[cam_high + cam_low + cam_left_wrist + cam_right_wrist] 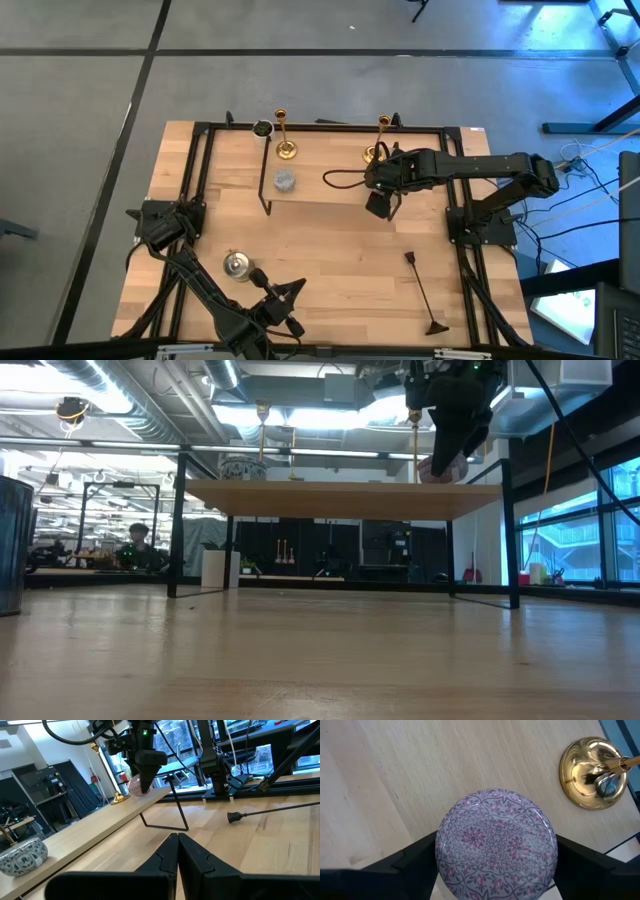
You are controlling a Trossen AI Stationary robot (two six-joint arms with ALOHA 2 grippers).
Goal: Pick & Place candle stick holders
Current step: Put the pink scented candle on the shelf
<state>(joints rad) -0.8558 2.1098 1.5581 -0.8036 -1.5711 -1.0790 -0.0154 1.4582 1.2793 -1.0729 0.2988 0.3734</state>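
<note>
Two holders (284, 136) (378, 140) upright on shelf; right pincer (495, 865) gripping pink tin (496, 845); left pincer (178, 851) closed, 7 o'clock; no legible writing.

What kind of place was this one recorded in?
Probably a robotics lab or workshop: exposed ceiling ducts, benches crowded with equipment, and a wooden table inside a black frame carrying two arms.

High view straight down; low view level under shelf (340, 498); wrists close, both catching right-hand candlestick (594, 772) and pink tin (496, 845).
</note>
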